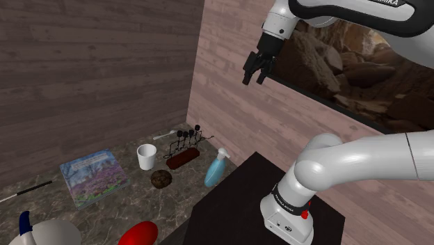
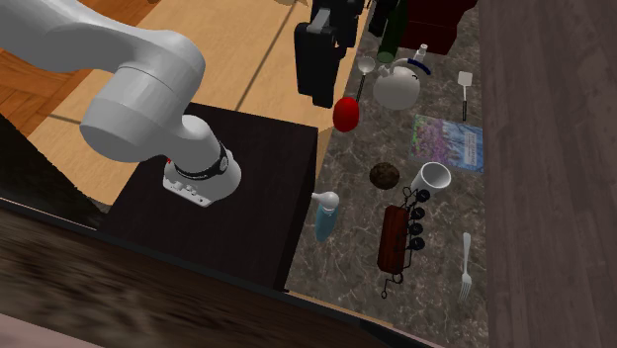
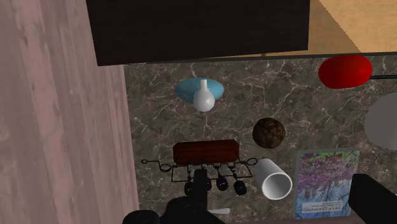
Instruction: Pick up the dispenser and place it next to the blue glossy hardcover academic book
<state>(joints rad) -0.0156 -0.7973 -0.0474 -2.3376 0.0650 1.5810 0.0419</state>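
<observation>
One dispenser [image 1: 215, 169] | upright, long axis vertical, nozzle up | gripper [image 1: 255, 78] wide, empty, high above

A dark marble bench [image 1: 184, 189] fills the corner where a dark plank wall [image 1: 90, 69] meets a paler one [image 1: 229, 90]; warm wooden floor [image 2: 237, 49] lies beyond.

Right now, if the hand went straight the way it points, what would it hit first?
Probably the white cup, seen between the open hand's fingers far below, though depth is unclear.

Arm [image 1: 362, 163] raised high, gripper [image 1: 254, 79] (black) pointing down, fingers [image 1: 247, 75] seemingly apart
</observation>
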